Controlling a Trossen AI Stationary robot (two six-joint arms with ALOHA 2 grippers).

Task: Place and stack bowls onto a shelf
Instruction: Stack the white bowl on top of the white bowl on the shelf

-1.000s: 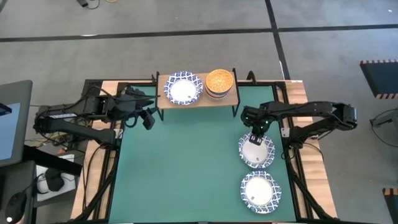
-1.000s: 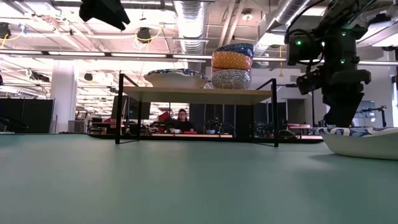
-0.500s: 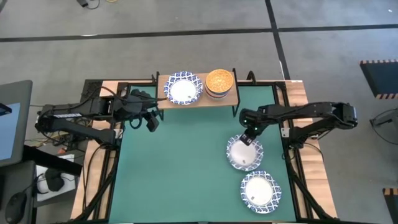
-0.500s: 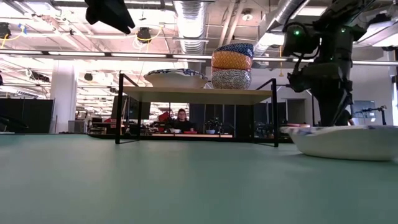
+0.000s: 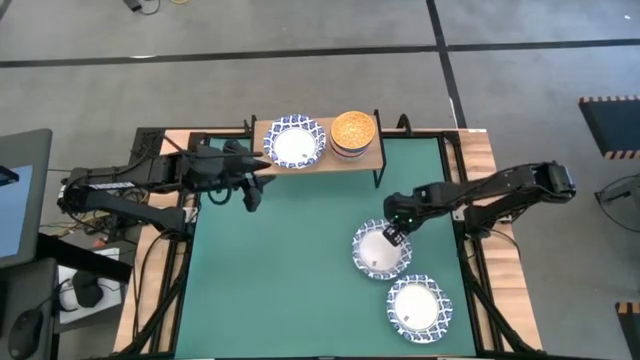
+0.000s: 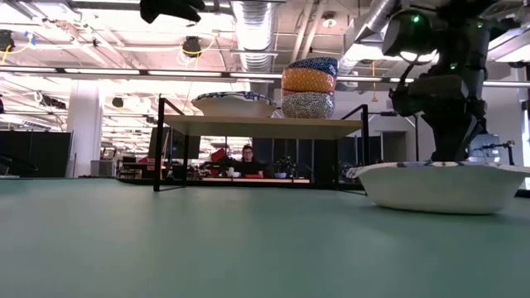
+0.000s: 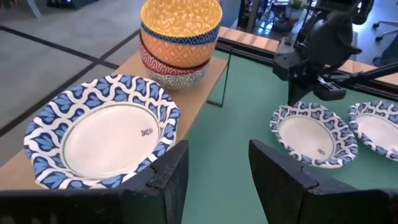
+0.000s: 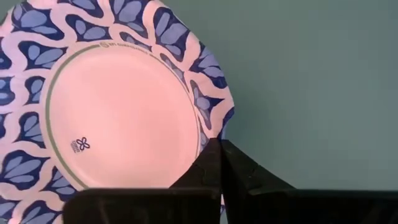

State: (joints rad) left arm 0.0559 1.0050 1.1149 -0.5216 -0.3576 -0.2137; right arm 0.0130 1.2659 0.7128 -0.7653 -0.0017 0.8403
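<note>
While left tool (image 7: 214, 180) hovers open, right tool (image 8: 219, 163) pinches bowl (image 5: 381, 251) rim.

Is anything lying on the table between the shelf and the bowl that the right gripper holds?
No. In the high view only bare green table lies between the shelf and that bowl.

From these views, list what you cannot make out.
- Second table bowl: outside the low view, past its right edge.
- Stack on the shelf: lower bowls' insides covered, every view.
- Left pincer: cut off at the low view's top edge.
</note>
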